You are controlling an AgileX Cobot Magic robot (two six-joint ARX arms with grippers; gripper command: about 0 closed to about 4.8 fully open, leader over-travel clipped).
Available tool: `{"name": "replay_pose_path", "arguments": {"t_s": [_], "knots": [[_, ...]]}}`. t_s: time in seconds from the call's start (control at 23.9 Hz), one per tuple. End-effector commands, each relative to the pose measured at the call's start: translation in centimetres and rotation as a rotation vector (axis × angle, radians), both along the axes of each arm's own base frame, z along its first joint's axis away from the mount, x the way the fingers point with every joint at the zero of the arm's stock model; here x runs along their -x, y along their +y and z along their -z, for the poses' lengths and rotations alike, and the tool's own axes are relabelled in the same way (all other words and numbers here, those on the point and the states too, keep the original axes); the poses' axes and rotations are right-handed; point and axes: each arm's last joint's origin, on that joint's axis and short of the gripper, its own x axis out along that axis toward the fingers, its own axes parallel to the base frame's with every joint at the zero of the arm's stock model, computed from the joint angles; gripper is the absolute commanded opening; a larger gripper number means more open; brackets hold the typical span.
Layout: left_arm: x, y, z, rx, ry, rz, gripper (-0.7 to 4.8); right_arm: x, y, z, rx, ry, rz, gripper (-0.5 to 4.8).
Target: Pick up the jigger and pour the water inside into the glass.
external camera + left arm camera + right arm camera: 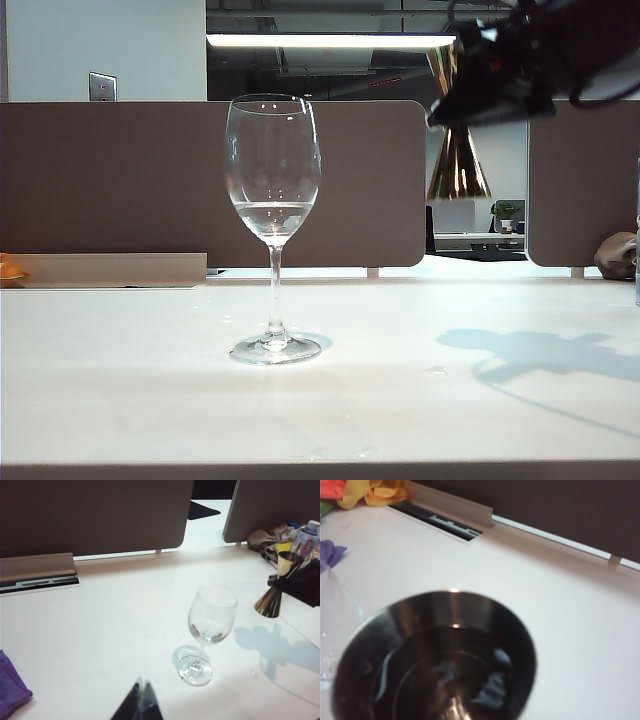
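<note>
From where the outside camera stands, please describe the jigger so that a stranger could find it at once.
Start at the white table and the tall wine glass on it. Up and to its right, the right gripper holds the jigger in the air, clear of the table. It is the only shiny gold, hourglass-shaped metal thing there; the glass is clear and stemmed.

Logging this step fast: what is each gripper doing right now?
Left gripper: shut, empty, high over the table.
Right gripper: shut on the jigger, lifted right of the glass.

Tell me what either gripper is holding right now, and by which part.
The right gripper holds the shiny gold hourglass-shaped metal jigger at its narrow waist; the left gripper holds nothing.
</note>
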Motion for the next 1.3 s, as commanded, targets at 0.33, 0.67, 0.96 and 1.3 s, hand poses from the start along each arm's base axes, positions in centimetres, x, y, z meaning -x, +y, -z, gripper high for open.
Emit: {"name": "replay_pose_path", "arguments": {"t_s": [0.33, 0.67, 0.96, 1.3], "knots": [[0.0, 0.0, -0.2, -0.004, -0.016, -0.006, -0.02, -0.2, 0.5, -4.2, 0.081, -0.066, -0.038, -0.01], [0.0, 0.0, -0.2, -0.002, -0.015, -0.005, -0.02, -0.2, 0.9, -5.4, 0.1, -0.095, -0.059, -0.01], [0.2, -0.4, -0.5, 0.011, -0.045, 0.147, -0.04, -0.1, 0.9, -5.2, 0.116, -0.088, -0.067, -0.01], [0.2, -0.5, -0.4, 0.017, -0.039, 0.177, -0.03, -0.1, 0.9, -5.2, 0.134, -0.098, -0.077, -0.01]]}}
